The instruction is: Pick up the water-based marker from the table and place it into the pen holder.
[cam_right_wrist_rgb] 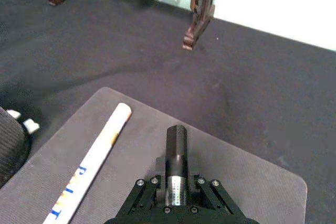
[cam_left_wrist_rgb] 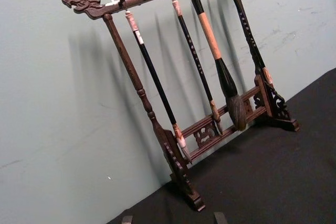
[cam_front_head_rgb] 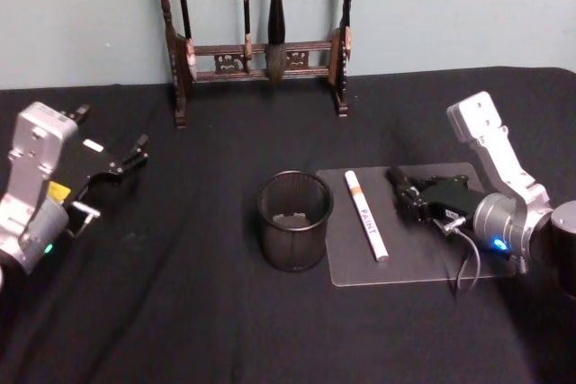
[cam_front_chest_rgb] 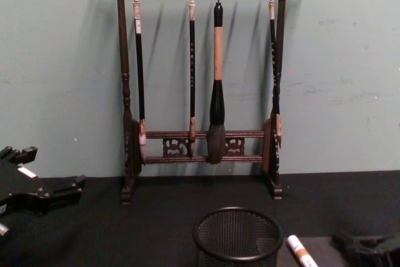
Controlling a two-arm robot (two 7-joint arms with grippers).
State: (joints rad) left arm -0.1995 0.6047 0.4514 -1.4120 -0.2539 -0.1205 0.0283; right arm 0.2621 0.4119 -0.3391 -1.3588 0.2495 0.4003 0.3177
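The water-based marker (cam_front_head_rgb: 402, 182), a dark barrel, is clamped in the right gripper (cam_front_head_rgb: 421, 197), just right of the pen holder (cam_front_head_rgb: 292, 242) and low over a grey mat (cam_front_head_rgb: 405, 254). I can't tell if it's touching the mat. Between the holder and that gripper, a white paint pen (cam_front_head_rgb: 365, 215) lies flat on the mat. Well left of the holder, the left gripper (cam_front_head_rgb: 112, 177) hangs above the black desk (cam_front_head_rgb: 180, 312), fingers apart. Behind the holder stands the brush rack (cam_front_head_rgb: 261, 51).
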